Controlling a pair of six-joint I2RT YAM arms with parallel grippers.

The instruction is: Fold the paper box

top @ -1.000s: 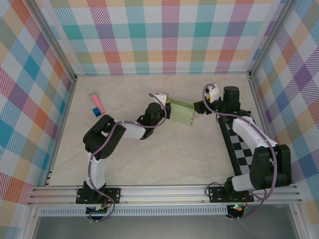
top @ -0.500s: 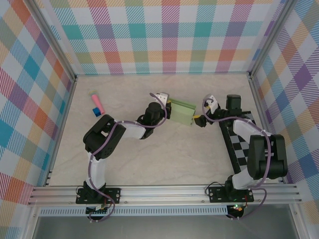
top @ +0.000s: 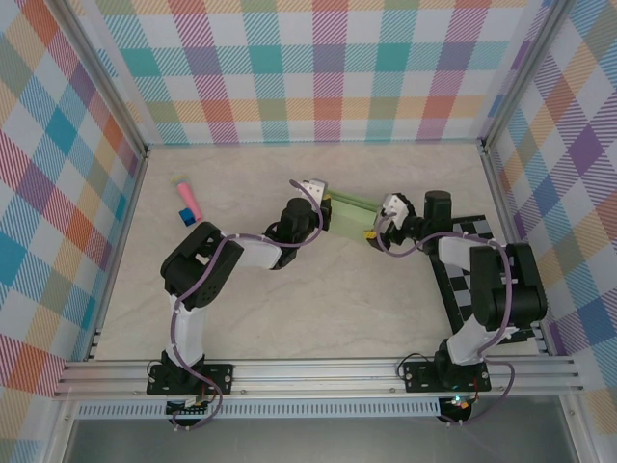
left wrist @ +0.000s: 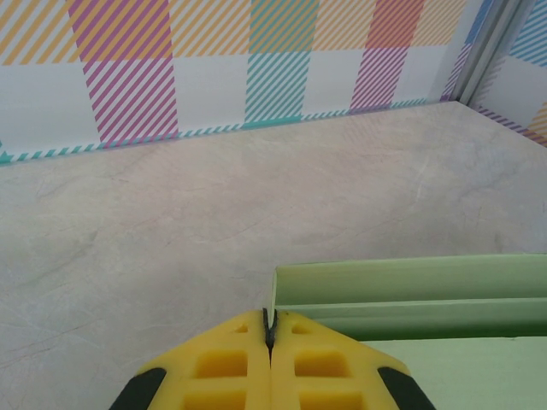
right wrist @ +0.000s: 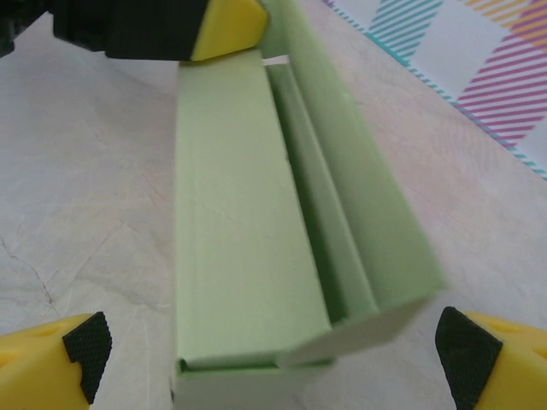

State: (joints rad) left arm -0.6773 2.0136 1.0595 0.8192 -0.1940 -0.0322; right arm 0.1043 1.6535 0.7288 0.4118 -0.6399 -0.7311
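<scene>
Top external: paper box (top: 347, 212) runs lengthwise left-right, its left end pinched by the left pincer (top: 326, 208); the right pincer (top: 374, 230) has spread wider around its right end.

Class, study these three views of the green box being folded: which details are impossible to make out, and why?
- Left wrist view: whether the shut left gripper pinches card of the paper box; its own pads cover the seam.
- Right wrist view: the box's near end is blurred and cut off by the bottom edge, flanked by the open right gripper.
- Top view: the pink-and-blue stick is too small to identify.
</scene>
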